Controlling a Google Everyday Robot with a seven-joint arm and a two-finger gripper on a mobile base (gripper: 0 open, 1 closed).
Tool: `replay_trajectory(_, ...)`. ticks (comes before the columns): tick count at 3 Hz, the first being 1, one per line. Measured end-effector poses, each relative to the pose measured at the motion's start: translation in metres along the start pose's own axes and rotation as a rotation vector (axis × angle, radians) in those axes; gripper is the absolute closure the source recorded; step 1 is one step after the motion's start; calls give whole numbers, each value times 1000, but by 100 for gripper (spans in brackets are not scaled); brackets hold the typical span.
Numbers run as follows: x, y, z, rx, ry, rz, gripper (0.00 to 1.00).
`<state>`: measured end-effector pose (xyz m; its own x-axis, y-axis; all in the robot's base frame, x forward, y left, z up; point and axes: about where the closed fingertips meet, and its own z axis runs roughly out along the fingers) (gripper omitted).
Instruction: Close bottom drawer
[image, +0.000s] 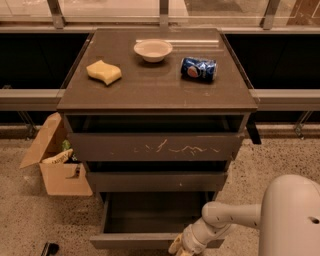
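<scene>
The bottom drawer (150, 240) is pulled out from the cabinet, with its shallow dark box open to view and its plain front near the lower edge of the camera view. My gripper (179, 246) is at the right part of that front, at the bottom of the view, on the end of my white arm (227, 220) that comes in from the right. Above it sit the plain middle drawer front (155, 181) and the wide scratched top drawer front (155, 146).
On the cabinet top (150, 85) lie a yellow sponge (103, 72), a pale bowl (153, 50) and a blue soda can (199, 68) on its side. An open cardboard box (57, 160) stands on the floor at the cabinet's left. Dark shelves flank the cabinet.
</scene>
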<state>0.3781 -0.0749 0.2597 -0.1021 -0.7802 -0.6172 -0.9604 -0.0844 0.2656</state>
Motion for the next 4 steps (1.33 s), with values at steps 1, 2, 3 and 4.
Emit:
replay_trajectory(1, 21, -16, 21, 18, 33, 52, 85)
replay_trajectory(2, 37, -39, 32, 71, 28, 95, 100)
replay_trajectory(3, 45, -70, 29, 153, 4, 116, 74)
replay_trajectory(4, 45, -70, 29, 153, 4, 116, 49)
